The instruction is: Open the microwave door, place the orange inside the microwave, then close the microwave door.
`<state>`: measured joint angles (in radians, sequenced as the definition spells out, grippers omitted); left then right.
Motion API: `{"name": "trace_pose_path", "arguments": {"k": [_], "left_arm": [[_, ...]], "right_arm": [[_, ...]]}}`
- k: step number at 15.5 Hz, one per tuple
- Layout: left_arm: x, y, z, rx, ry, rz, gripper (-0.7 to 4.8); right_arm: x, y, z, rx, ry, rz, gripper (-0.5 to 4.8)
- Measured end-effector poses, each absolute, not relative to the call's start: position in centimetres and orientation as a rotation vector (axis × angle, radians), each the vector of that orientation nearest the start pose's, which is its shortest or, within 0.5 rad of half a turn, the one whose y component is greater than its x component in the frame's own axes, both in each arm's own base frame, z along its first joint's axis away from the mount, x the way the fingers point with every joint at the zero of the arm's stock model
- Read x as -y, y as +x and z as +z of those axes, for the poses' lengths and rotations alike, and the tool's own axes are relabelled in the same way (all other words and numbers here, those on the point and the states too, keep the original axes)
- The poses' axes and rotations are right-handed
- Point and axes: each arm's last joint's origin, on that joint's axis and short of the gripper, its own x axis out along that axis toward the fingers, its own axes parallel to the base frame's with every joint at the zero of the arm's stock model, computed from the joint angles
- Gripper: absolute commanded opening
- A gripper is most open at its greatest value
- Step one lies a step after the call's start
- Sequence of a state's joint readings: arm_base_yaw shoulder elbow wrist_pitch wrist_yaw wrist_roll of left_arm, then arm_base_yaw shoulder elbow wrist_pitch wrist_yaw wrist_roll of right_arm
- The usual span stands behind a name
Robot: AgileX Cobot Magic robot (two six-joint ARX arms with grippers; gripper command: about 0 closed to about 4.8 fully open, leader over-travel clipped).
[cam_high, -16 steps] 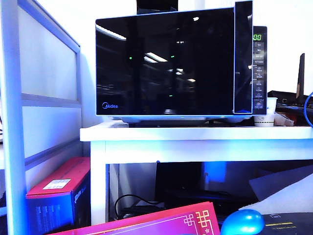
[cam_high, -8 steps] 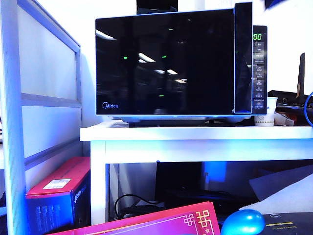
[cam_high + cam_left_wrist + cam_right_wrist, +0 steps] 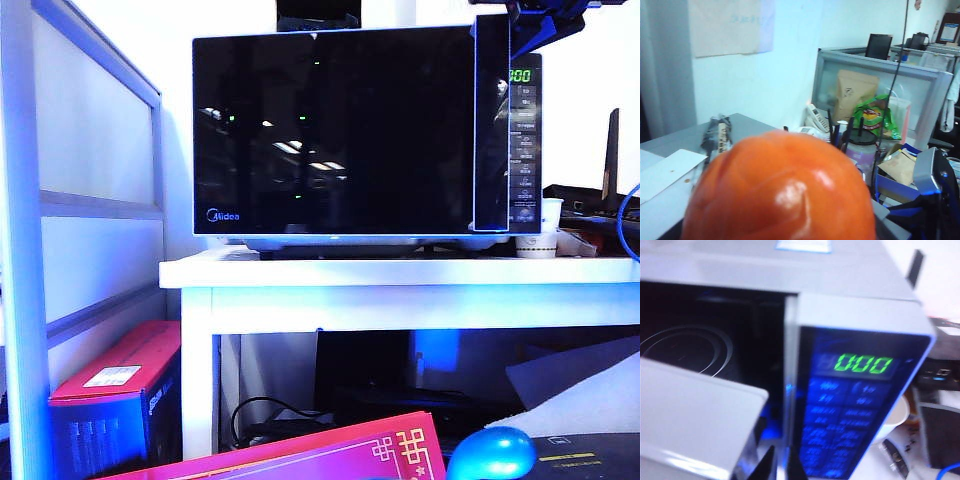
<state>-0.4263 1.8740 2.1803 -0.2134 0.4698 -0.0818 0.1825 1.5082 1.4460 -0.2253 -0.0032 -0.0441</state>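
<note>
- The microwave door (image 3: 335, 130) has swung slightly in compared with a second ago, its reflections shifted; the right wrist view shows its pale inner face (image 3: 695, 415) parted from the microwave (image 3: 855, 405), cavity and glass turntable exposed
- The right gripper (image 3: 775, 467), newly in view at the microwave's top right corner (image 3: 535, 25), has closed its dark fingertips at the door's handle edge; a firm hold I cannot confirm
- Opening looks unfinished
- The left gripper holds the orange (image 3: 777, 190), glossy, smooth and round, jaws spread wide around it, away from the microwave
</note>
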Motion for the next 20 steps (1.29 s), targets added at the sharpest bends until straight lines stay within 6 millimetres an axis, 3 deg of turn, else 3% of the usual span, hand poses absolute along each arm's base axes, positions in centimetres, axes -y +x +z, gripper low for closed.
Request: {"name": "trace_pose_path", "arguments": {"k": [2,5,7,11,14,18,20], "left_arm": [[18.0,36.6,49.5,0.059,-0.074,-0.899,3.72],[18.0,36.5,49.5,0.06,-0.074,-0.899,3.72],[18.0,36.6,49.5,0.06,-0.074,-0.897,3.72],[18.0,36.5,49.5,0.059,-0.074,-0.898,3.72],[18.0,36.5,49.5,0.06,-0.074,-0.898,3.72],[18.0,36.5,49.5,0.059,-0.074,-0.898,3.72],[18.0,36.6,49.5,0.06,-0.074,-0.898,3.72]], "right_arm": [[-6.1,32.5,39.6,-0.263,-0.072,0.204,0.41],[-5.6,28.7,43.6,-0.104,-0.071,0.088,0.41],[-4.9,28.0,44.6,-0.054,-0.066,-0.021,0.41],[-5.3,31.2,41.6,-0.166,-0.116,-0.103,0.41],[-6.2,33.3,39.4,-0.232,-0.12,0.057,0.41],[-6.4,33.8,39.1,-0.223,-0.088,0.273,0.41],[-6.5,33.0,39.4,-0.236,-0.085,0.387,0.41]]}}
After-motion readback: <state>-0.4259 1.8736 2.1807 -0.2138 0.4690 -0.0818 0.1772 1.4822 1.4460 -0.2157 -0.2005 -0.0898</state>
